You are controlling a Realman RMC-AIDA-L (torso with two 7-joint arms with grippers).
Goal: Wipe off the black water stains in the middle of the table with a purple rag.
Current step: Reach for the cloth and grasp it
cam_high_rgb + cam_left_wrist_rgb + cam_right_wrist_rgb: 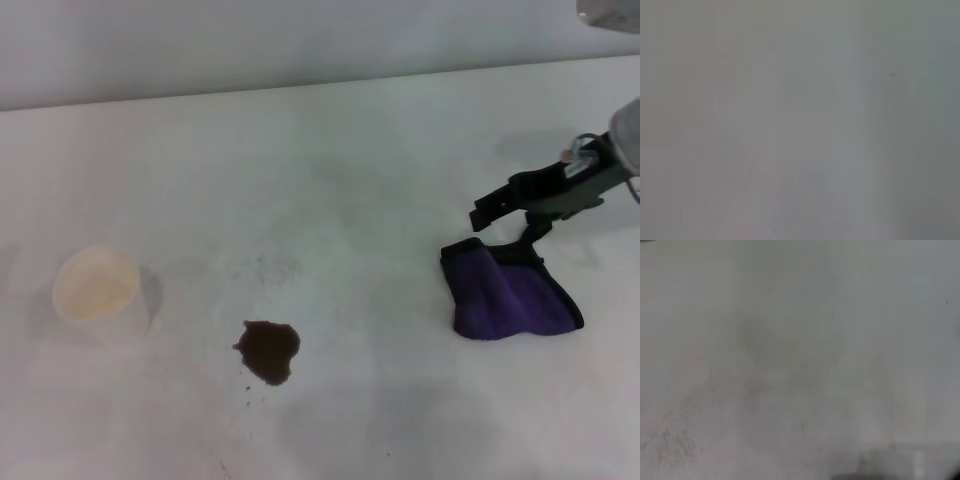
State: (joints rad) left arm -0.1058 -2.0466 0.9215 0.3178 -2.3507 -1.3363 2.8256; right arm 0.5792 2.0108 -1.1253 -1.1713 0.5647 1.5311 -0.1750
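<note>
The purple rag [510, 295] lies folded on the white table [330, 170] at the right, its black loop tab at the far edge. My right gripper [503, 228] reaches in from the right and hovers just over the rag's far edge, jaws open, with nothing held. The black water stains [268, 350] form a small dark blot with tiny specks near the table's front middle, well left of the rag. My left gripper is out of view. Both wrist views show only bare, blurred table surface.
A white paper cup [100, 293] stands at the left, left of the stain. The table's far edge meets a pale wall [300, 40] at the back.
</note>
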